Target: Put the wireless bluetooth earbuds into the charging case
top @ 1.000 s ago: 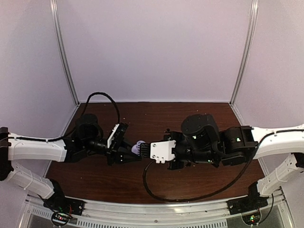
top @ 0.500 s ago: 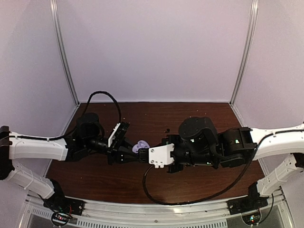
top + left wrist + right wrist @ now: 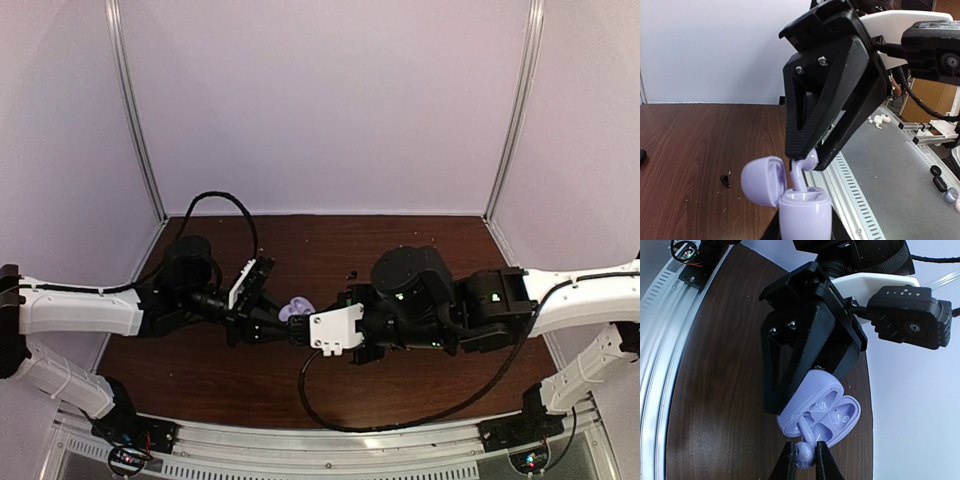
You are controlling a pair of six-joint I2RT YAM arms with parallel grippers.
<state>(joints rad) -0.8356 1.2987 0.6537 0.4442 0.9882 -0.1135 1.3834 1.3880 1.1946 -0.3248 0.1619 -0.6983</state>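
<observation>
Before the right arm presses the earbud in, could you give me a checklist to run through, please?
1. The lid is open: ok, swung well back.
2. The case is held by the left fingers: ok.
3. The earbud is pinched in the right fingers: ok.
4. The stem is entering the case: ok.
5. The earbud is fully seated: not ok, its head sits above the case.

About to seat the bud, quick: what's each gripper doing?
Left gripper: closed, holding the open lilac charging case.
Right gripper: closed on the lilac earbud.
</observation>
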